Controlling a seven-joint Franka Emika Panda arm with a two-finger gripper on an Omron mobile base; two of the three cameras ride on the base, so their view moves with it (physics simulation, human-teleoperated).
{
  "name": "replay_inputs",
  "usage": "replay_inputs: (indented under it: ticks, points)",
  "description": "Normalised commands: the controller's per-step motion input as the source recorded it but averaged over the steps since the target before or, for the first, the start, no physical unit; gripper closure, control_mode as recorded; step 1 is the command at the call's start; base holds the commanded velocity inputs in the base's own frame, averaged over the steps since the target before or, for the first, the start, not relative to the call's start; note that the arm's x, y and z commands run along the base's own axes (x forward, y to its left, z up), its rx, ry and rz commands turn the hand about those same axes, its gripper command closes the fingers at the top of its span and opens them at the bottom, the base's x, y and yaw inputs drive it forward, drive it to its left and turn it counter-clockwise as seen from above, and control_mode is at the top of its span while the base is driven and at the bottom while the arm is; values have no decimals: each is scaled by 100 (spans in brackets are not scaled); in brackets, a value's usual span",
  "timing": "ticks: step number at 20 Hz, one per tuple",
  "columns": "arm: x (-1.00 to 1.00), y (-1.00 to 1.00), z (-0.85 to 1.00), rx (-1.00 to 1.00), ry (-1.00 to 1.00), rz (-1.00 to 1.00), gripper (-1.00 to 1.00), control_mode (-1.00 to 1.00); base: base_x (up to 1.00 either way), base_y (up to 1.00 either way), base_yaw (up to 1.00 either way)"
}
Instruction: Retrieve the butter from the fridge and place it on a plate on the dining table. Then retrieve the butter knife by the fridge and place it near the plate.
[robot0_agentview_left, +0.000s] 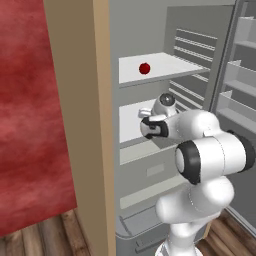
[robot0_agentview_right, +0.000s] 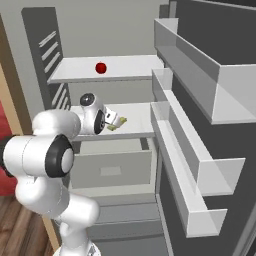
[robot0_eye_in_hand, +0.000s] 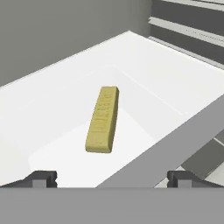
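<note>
claw (robot0_eye_in_hand: 112, 178): jaws spread as wide as they go, nothing between them, nothing held. Its 2 dark tips sit at the bottom of the hand view, one on each side.
butter (robot0_eye_in_hand: 103, 119): yellow stick lying flat on a white fridge shelf (robot0_eye_in_hand: 175, 83), straight ahead of the claw and centred between the 2 tips, long axis pointing roughly away from it. Apart from the tips, no contact.
butter, side check: right base view shows a yellowish bit (robot0_agentview_right: 120, 122) just past the claw (robot0_agentview_right: 111, 121); too small there to judge the gap.
fridge (robot0_agentview_left: 150, 30): door open, arm reaching into the middle shelf level.
red ball (robot0_agentview_left: 144, 68): 1 shelf above the claw, well apart from it. Not a task item.
shelf lip (robot0_eye_in_hand: 175, 144): grey front edge runs diagonally between the claw and the butter, slightly below the approach line. Likely something to clear on the way in and out.
drawer (robot0_agentview_right: 112, 167): below the claw, front partly out.
progress: early. Fridge is open and the claw is lined up on the butter; that is all that looks done.
left: grasp butter, pull it out, carry it to the plate on the dining table, then fetch the butter knife by the fridge and set it near the plate.
next, my read: short push forward, then close across the stick's narrow width.
</note>
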Motion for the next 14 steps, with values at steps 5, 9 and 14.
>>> replay_inputs:
  ticks: [5,9,14]
  points:
    - [42,0,-25,0,6,0,-100,-100,0,0,0]
    - [48,0,-21,0,8,0,-100,-100,0,0,0]
    - [38,0,-18,0,8,0,-100,-100,0,0,0]
